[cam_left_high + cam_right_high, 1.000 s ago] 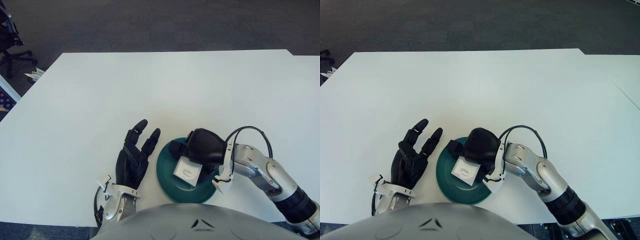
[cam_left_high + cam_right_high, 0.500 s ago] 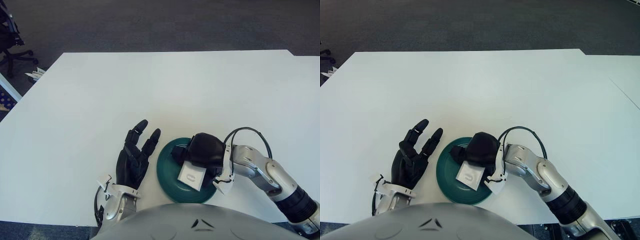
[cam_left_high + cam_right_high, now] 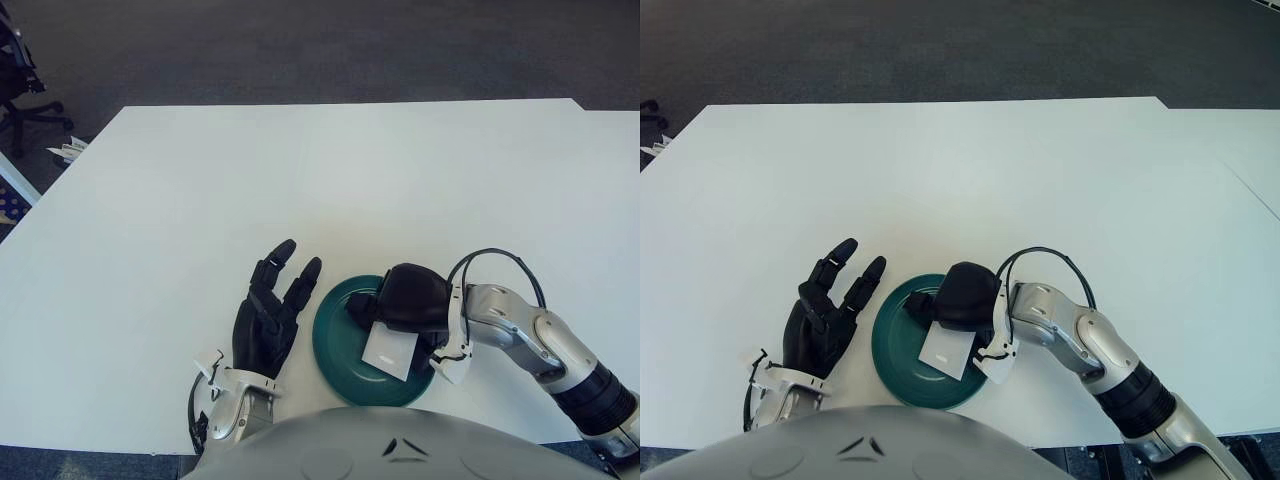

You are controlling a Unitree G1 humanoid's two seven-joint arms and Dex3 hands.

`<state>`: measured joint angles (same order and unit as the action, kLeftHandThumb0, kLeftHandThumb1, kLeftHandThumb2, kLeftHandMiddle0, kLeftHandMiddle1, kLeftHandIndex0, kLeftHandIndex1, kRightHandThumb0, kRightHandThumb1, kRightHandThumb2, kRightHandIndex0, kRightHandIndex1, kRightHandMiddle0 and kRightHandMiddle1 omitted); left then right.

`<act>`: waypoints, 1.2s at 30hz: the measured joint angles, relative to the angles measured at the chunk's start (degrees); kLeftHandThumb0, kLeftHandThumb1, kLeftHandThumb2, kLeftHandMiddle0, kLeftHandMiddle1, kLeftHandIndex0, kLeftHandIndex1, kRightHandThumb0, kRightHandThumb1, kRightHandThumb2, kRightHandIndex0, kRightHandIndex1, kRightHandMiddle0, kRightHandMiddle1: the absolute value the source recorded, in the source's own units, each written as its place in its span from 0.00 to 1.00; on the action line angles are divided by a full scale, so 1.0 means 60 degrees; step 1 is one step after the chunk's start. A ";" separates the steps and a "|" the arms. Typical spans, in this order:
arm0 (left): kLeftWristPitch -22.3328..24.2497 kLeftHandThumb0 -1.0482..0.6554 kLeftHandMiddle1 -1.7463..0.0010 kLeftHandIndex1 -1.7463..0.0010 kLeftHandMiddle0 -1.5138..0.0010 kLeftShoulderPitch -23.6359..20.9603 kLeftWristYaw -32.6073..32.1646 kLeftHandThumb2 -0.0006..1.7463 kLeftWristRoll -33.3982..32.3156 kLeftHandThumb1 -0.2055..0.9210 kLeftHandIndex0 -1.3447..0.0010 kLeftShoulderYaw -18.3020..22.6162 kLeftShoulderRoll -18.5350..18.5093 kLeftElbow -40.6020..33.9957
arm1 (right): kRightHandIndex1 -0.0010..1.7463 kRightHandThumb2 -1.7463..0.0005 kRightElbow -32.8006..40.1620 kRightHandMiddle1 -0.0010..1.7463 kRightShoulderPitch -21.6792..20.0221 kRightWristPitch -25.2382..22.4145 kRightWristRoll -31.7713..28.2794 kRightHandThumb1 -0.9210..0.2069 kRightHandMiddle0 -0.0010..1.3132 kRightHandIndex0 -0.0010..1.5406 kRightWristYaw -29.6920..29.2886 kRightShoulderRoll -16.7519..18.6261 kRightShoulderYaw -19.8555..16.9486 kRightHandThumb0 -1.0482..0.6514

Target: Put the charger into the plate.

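Close to the near edge of the white worktop (image 3: 330,180) sits a dark green plate (image 3: 338,342). A white charger (image 3: 389,350) lies flat inside the plate, on its right half. The right hand (image 3: 408,299) is black and sits over the far right part of the plate, right above the charger. Its fingers curl down around the top end of the charger, though I cannot tell if they are squeezing it or just touching it. The left hand (image 3: 268,316) shows just left of the plate, near the same edge, palm facing the plate. Its fingers are spread out and hold nothing. Past the far left corner of the worktop, part of an office chair (image 3: 22,78) stands on the dark floor.
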<state>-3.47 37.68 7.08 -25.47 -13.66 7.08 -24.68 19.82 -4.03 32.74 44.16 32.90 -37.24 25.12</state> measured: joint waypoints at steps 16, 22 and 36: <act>0.0924 0.08 1.00 0.54 0.65 0.0038 -0.1321 0.56 -0.0081 1.00 1.00 -0.0051 0.0025 -0.0392 | 0.01 0.43 -0.0223 0.13 0.0248 0.0499 -0.0990 0.00 0.00 0.04 -0.0685 -0.0265 -0.0594 0.01; 0.0927 0.08 1.00 0.56 0.66 0.0019 -0.1497 0.56 -0.0042 1.00 1.00 -0.0053 0.0025 -0.0391 | 0.01 0.41 -0.0244 0.15 0.0297 0.0525 -0.1271 0.00 0.00 0.07 -0.0863 -0.0268 -0.0943 0.00; -0.0010 0.05 0.98 0.52 0.63 -0.0004 -0.1694 0.55 0.1462 1.00 0.98 -0.0133 0.0002 0.0095 | 0.02 0.42 0.0488 0.25 0.1371 -0.1244 -0.2938 0.00 0.00 0.16 -0.1329 0.0559 -0.2224 0.01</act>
<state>-3.53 37.66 -3.08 -16.70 -14.46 7.09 -24.11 22.75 4.19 25.28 26.53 24.93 -33.88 11.78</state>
